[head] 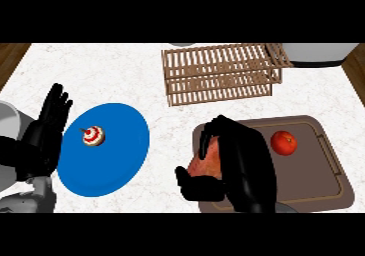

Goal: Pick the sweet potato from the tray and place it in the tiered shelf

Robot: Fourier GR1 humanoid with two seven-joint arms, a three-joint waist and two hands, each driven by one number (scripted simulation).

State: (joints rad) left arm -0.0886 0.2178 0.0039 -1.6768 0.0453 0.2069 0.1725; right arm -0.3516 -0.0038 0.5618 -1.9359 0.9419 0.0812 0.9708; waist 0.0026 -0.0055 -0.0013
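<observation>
White marble counter (126, 75) carries a brown rectangular tray (325, 175); the black right hand (240, 165) curls round an orange sweet potato (212, 162), hiding most of it. The left hand (45, 130) rests open.

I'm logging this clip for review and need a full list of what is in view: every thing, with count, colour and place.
sweet potato: one, orange-pink, over the tray's left part, inside the right robot hand's curl
tray: one, dark brown, lower right of the counter
tomato-like red fruit: one, red, on the tray's upper right part
tiered shelf: one, light brown wooden slats, top centre
plate: one, blue, left of centre
small round item: one, red and white, on the plate
white appliance: one, white, top right corner
counter: one, white marble
left robot hand: one, black, open, resting at the left edge
right robot hand: one, black, curled round the sweet potato
</observation>
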